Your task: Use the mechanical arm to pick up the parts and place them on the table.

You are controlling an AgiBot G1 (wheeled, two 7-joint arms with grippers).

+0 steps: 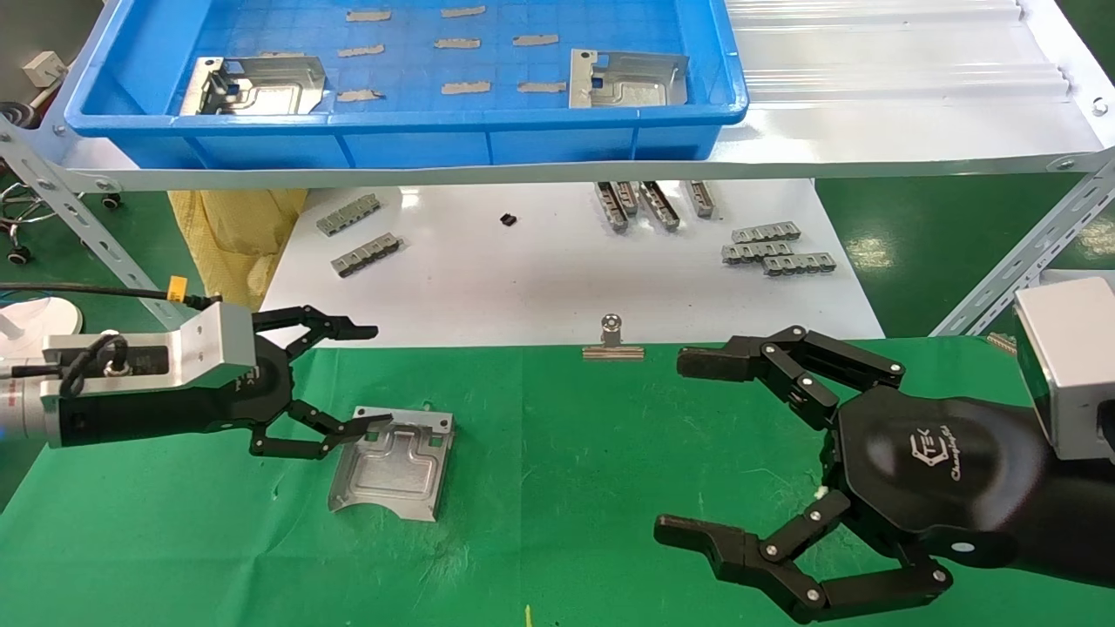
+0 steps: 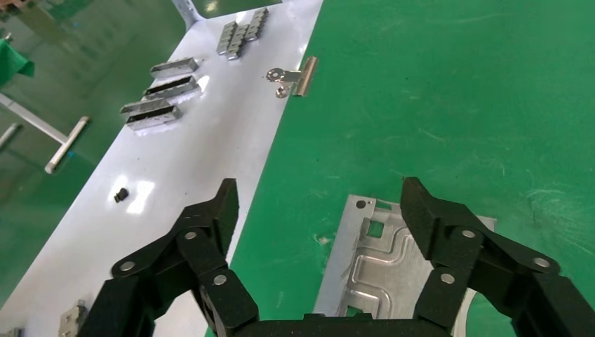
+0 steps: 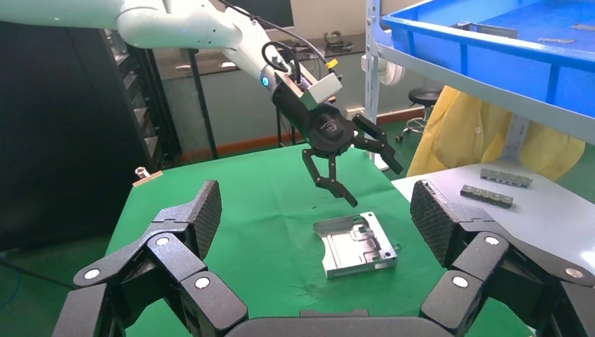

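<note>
While spread, left claw [image 1: 370, 379] hovers above part [image 1: 394, 463] edge, right claw [image 1: 675, 444] spread, apart.

Green cloth table [image 1: 610, 488] — one silver part [image 1: 394, 463] flat on it, clip [image 1: 613, 341] seemingly at edge.

black riveted claw [image 1: 370, 379], white logo

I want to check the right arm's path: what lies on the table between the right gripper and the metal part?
Only bare green table separates the right gripper from the part; the head view shows this.
</note>
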